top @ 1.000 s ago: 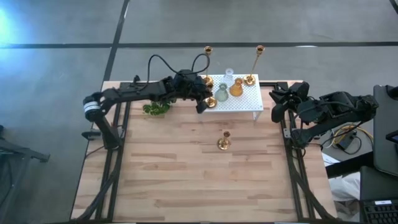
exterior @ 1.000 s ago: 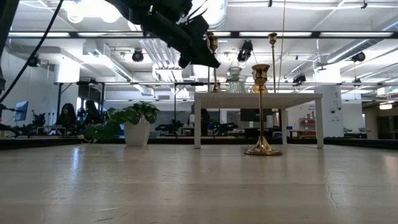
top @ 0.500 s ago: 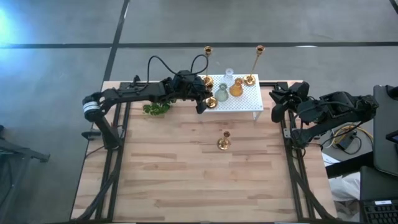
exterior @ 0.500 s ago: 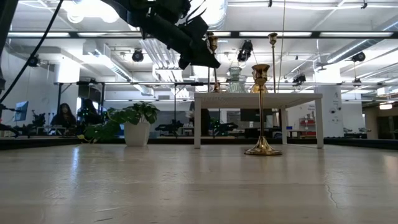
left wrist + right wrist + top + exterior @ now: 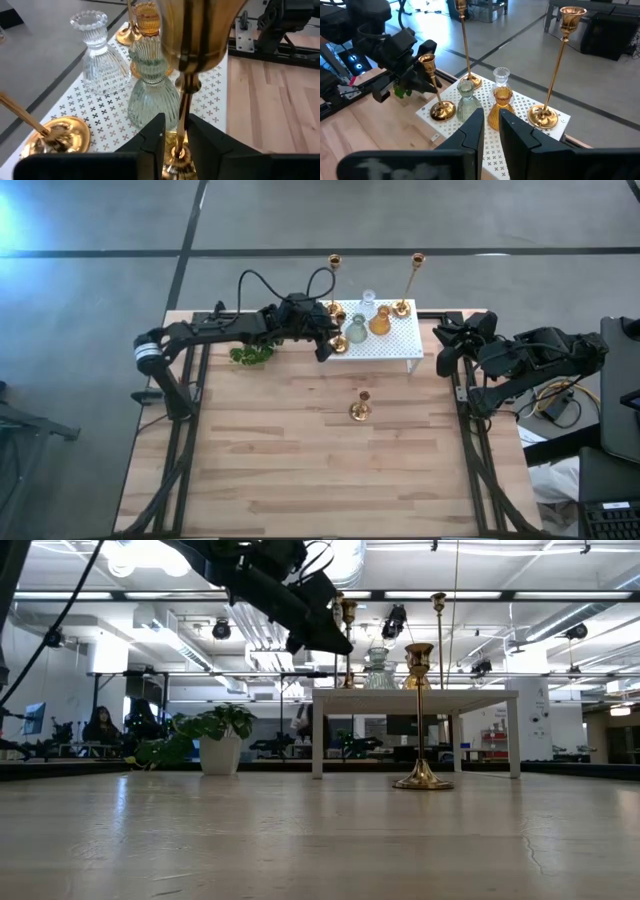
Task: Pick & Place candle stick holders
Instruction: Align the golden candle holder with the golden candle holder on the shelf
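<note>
Left gripper (image 5: pixel 174 137) releases a short gold candlestick (image 5: pixel 338 343) on the white stand (image 5: pixel 395 340), upper centre; it has barely shifted. Right gripper (image 5: pixel 441 332) waits, fingers nearly together.

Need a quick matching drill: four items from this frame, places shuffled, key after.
Items:
1. lone gold candlestick
2. amber glass holder
3. plant
4. right gripper

Places:
A. on the white stand
B. bare tabletop, in front of the stand
C. table's right edge, idle
D. tabletop, left of the stand

Pairs: 1-B, 2-A, 3-D, 4-C
</note>
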